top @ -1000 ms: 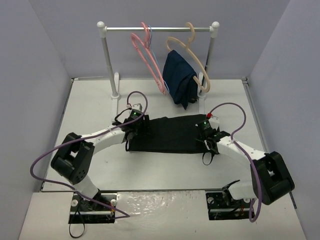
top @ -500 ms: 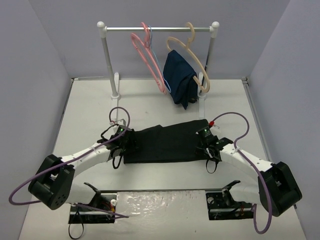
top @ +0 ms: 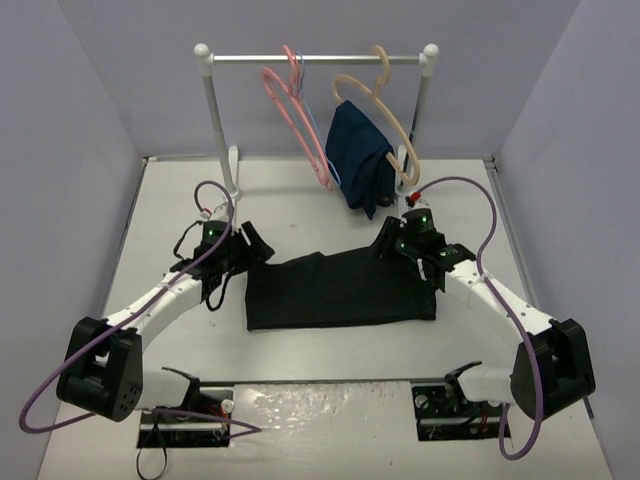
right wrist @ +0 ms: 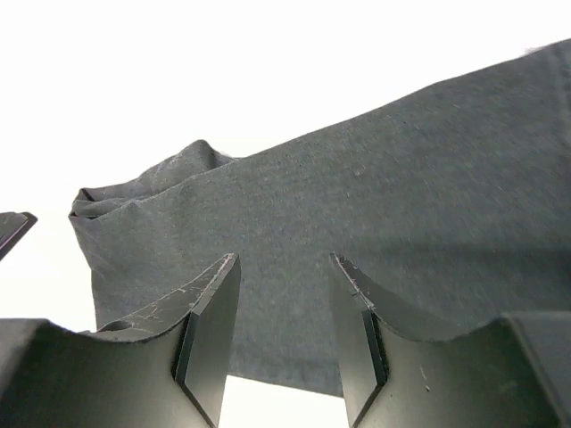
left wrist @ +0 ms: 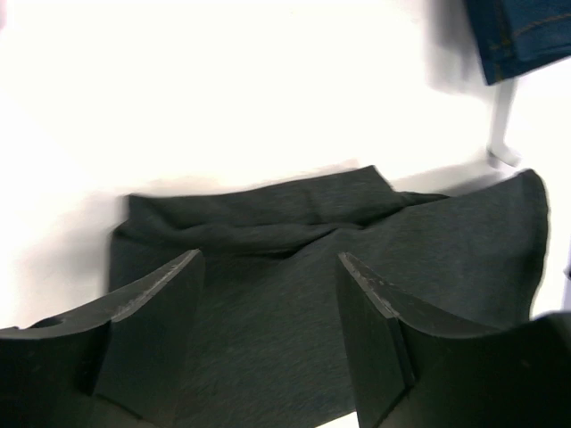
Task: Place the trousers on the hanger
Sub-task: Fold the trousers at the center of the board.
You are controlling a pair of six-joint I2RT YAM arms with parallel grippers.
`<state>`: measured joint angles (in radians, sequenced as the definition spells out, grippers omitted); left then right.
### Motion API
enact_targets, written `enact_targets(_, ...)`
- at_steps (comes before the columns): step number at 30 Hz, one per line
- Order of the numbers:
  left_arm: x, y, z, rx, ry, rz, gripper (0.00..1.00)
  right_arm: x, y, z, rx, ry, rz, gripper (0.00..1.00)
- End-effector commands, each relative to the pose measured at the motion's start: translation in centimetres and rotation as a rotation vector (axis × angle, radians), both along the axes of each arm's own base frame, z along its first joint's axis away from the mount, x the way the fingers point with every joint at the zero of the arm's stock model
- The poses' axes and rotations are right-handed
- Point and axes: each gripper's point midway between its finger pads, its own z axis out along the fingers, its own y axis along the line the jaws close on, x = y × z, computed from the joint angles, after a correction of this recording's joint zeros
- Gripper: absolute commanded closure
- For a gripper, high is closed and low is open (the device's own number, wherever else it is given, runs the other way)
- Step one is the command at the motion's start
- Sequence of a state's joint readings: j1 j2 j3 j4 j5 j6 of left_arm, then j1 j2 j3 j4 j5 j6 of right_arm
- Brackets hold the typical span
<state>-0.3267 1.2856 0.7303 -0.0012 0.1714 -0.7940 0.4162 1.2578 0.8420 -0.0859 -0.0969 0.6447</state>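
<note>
Little is done: the trousers (top: 335, 292) lie flat on the tabletop (top: 300, 210) beside my spread, empty jaws, while the pink hanger (top: 292, 112) hangs at twelve o'clock, seemingly bare, on the rail (top: 330, 58).

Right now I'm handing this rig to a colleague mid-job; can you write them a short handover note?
Left pincer: open, empty, by the far left corner of the trousers.
Right pincer: open, empty, by their far right corner.
Trousers: folded, lying flat on the table, on the near side of the rail.
Hanger: hooked on the rail, bare.
Done: nothing is on the hanger yet.
Left: grip the trousers and drape them over the hanger.
</note>
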Motion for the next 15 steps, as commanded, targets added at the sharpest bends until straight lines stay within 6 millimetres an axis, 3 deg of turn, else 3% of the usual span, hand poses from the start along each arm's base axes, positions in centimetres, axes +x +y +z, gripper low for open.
enact_targets(1,2.6,-3.7,3.9,-0.163,-0.171,-0.134,0.53,2.0,2.1,0.4,0.152,-0.113,0.11,0.58)
enact_targets(3,2.5,-4.3,3.5,-0.202,-0.171,-0.151,0.63,2.4,2.4,0.5,0.234,-0.161,0.127,0.58)
enact_targets(5,2.2,-4.7,2.6,-0.233,-0.163,-0.166,0.73,1.6,1.6,-2.2,0.272,-0.13,0.108,0.58)
enact_targets(7,2.0,-4.6,0.9,-0.236,-0.143,-0.159,0.81,2.0,0.9,-3.3,0.277,-0.145,0.08,0.59)
enact_targets(11,2.3,-3.5,-2.4,-0.193,-0.112,-0.123,0.84,0.8,-0.3,-7.7,0.246,-0.076,0.026,0.59)
enact_targets(13,2.7,-2.5,-3.4,-0.193,-0.116,-0.095,0.85,0.6,-0.8,-8.7,0.241,-0.067,-0.013,0.59)
enact_targets(15,2.9,-1.5,-5.7,-0.187,-0.077,-0.064,0.85,0.6,-1.1,-9.5,0.24,-0.059,-0.036,0.59)
